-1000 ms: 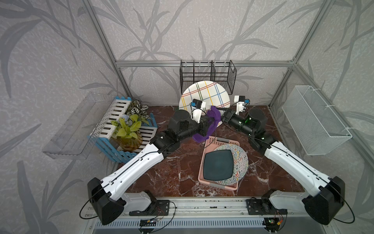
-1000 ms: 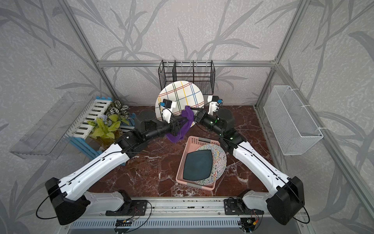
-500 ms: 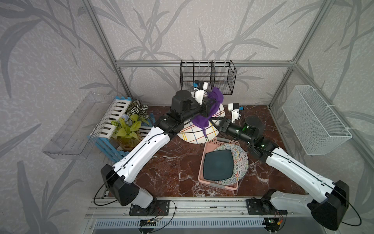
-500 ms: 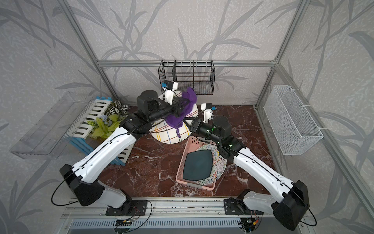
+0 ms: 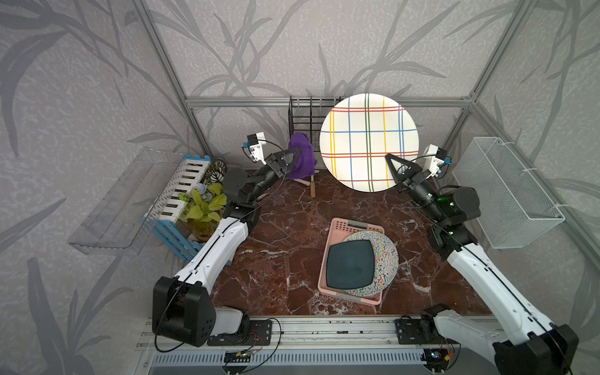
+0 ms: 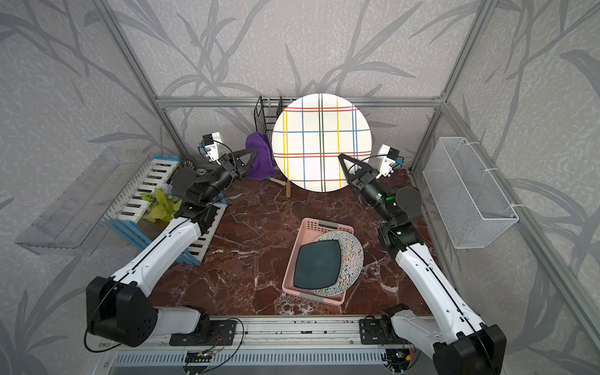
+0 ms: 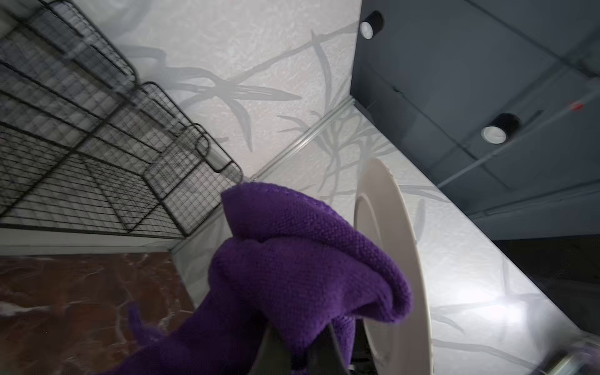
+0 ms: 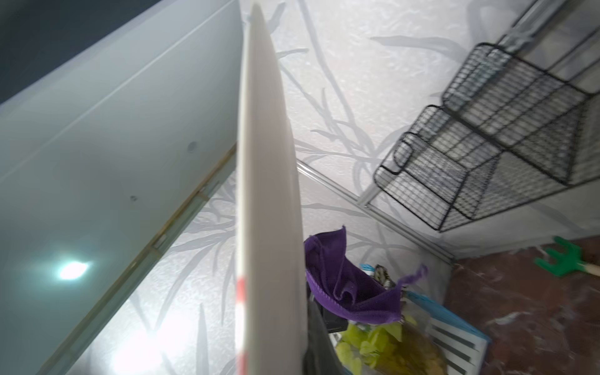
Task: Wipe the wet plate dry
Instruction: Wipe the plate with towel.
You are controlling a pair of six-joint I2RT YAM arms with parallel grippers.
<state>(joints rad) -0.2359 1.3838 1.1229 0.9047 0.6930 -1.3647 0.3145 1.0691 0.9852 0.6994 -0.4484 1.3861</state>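
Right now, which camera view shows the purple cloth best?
The left wrist view: the purple cloth fills much of the frame, weave sharp, pinched in the left pincer. Both top views show it small, beside the plate. The right wrist view shows only a folded part past the plate's rim.

Marble tabletop with pink basket, blue crate

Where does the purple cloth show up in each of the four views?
Top view: purple cloth in the left pincer, left of the plaid plate.
Top view: cloth likewise left of the plate.
Left wrist: cloth bunched large in the foreground, beside the edge-on plate.
Right wrist: cloth beyond the edge-on plate.
Shared landmark: the black wire rack.
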